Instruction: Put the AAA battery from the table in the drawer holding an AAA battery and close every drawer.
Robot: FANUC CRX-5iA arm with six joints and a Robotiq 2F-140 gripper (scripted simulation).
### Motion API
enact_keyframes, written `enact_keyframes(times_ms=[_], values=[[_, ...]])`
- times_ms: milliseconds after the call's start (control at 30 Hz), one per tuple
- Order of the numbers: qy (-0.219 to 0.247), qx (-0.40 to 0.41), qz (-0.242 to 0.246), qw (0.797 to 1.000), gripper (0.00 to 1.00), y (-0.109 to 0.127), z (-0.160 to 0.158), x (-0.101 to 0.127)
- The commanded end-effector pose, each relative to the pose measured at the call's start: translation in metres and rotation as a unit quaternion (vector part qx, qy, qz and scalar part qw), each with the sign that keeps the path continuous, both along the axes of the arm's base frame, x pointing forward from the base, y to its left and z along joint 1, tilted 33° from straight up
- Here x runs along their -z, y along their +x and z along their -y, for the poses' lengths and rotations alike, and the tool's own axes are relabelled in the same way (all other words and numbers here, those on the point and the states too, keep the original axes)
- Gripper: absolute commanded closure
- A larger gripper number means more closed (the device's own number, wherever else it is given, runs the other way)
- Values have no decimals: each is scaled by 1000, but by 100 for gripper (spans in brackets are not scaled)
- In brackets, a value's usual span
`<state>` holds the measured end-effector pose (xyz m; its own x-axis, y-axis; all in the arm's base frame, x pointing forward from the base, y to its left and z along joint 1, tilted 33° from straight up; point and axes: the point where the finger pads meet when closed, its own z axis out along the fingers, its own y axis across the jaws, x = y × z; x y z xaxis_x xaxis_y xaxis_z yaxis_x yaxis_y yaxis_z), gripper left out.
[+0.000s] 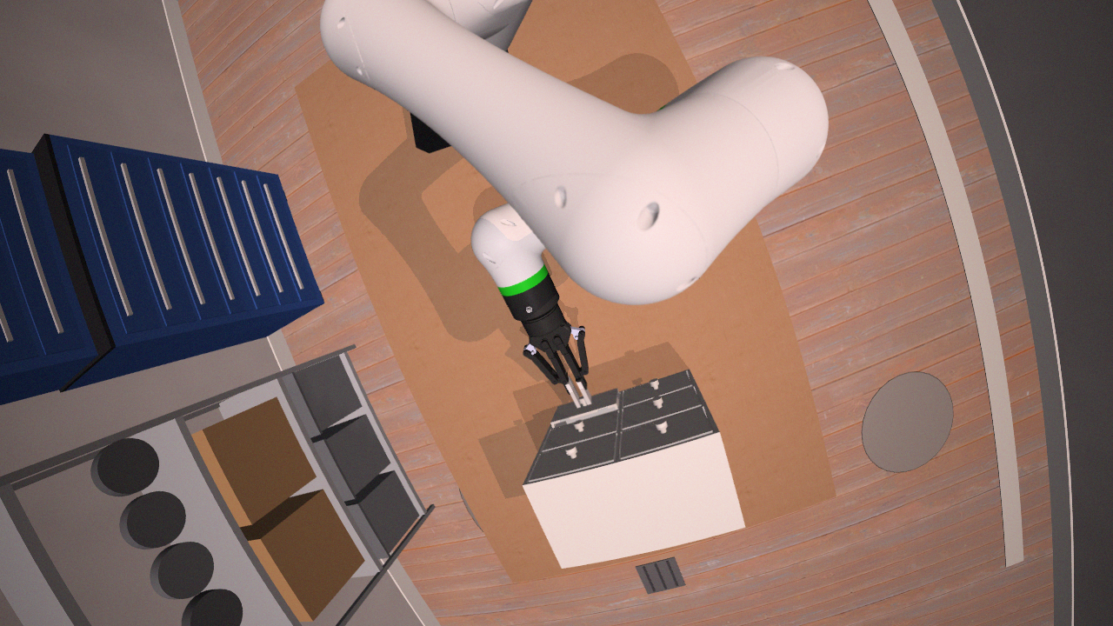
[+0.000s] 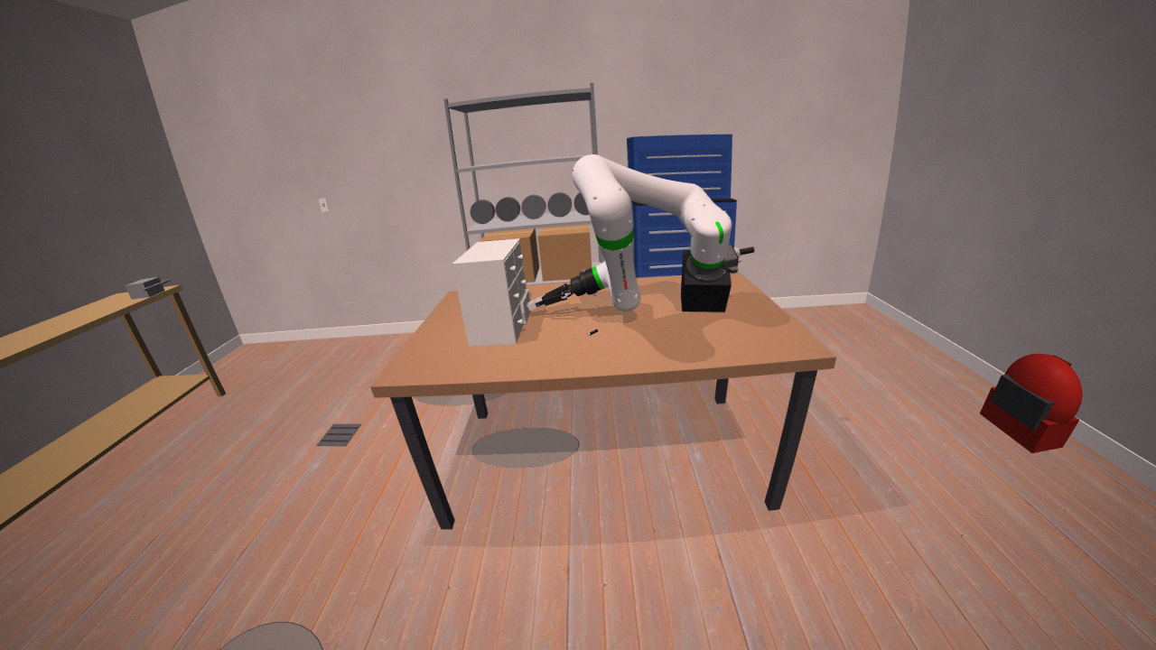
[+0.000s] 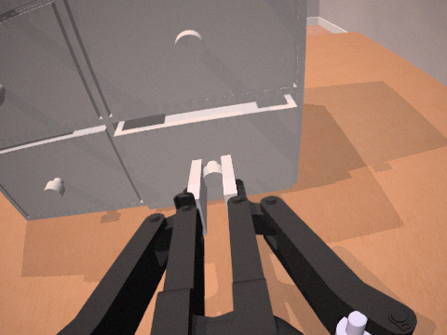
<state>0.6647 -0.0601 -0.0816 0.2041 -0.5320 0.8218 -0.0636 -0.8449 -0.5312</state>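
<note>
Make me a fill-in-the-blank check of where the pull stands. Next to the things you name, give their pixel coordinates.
The fingers [image 1: 574, 395] [image 2: 535, 303] hold a drawer's ____. That drawer [image 1: 603, 402] [image 2: 526, 311] [image 3: 265, 149] sits in the chest's [image 1: 637, 498] [image 2: 489, 299] [image 3: 108, 122] ____ row. The loose battery [image 2: 593, 332] lies on the ____.

Missing words: knob; bottom; table

— What colour is the chest [image 1: 634, 502] [image 2: 487, 299] [image 3: 242, 51]?
— White on its outer panels, with dark grey drawer fronts and pale knobs (nearly cream, those).
— And the arm [image 1: 497, 93] [image 2: 610, 198]?
— White, ringed in green; the gripper [image 1: 577, 393] [image 2: 535, 302] [image 3: 213, 172] is black with whitish fingertips.
— The floor [image 1: 879, 296] [image 2: 647, 517]?
— Pinkish-brown planks, streaked grey.
</note>
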Motion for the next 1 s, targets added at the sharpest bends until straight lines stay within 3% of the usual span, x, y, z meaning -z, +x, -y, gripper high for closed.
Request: enact_keyframes(times_ms=[0, 967], values=[[0, 0, 0, 1000, 92, -5, 0, 0], [0, 0, 0, 1000, 92, -40, -5, 4]])
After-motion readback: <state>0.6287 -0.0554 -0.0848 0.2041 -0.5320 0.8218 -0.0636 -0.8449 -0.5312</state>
